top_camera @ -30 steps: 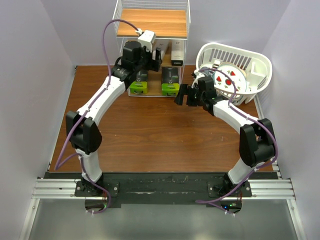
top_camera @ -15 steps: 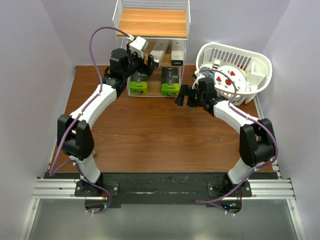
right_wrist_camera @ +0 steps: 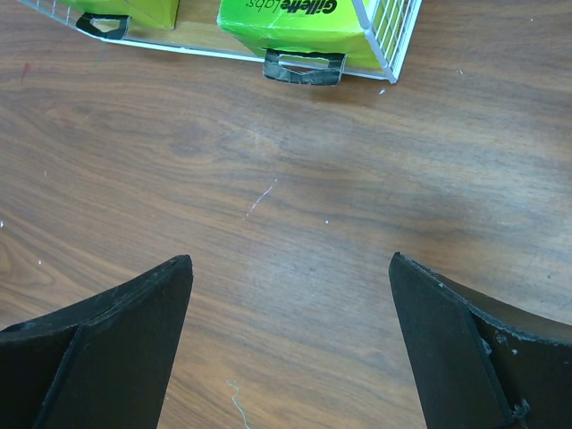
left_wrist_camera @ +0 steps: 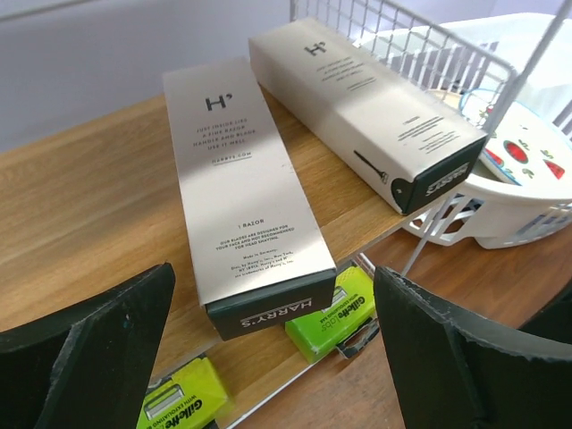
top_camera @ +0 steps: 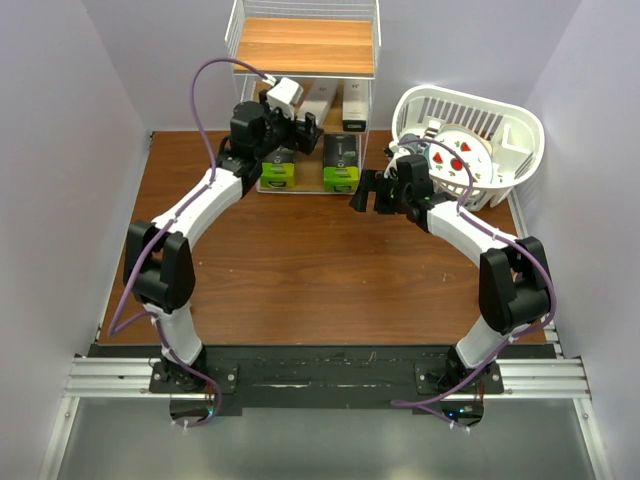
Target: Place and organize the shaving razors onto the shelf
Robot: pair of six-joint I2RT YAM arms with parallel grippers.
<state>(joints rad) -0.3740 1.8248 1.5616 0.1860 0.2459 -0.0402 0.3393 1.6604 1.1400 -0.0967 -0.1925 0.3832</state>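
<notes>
**A:** Which step is in hand?

**B:** An adjustment of the jutting carton looks about to start. The left tool [left_wrist_camera: 273,299] stands spread wide at the middle tier of the tall white wire-frame shelf with light-brown wooden tiers [top_camera: 305,45]. The slim tan oblong razor carton [left_wrist_camera: 241,206] lies flat on that tier ahead of its fingers, untouched. A second tan carton [left_wrist_camera: 357,98] lies just beside it.

**A:** And the right tool?

**B:** The right tool [top_camera: 366,190] is spread too, pinching nothing. It hangs over the brown wooden surface [right_wrist_camera: 286,179] in front of the shelf.

**A:** What does the next move call for?

**B:** I judge closing the left tool on the carton ahead to set it straight on the tier, then a look for any pack not yet shelved.

**A:** What does each view add?

**B:** The left wrist view gives the cartons' lie, and the flat black packs with lime-green ends [left_wrist_camera: 331,313] on the tier below. The top view shows the cartons only in part, behind the arm. It alone shows the white slatted plastic basket [top_camera: 520,130] whole, but whether that holds razors I cannot tell.
</notes>
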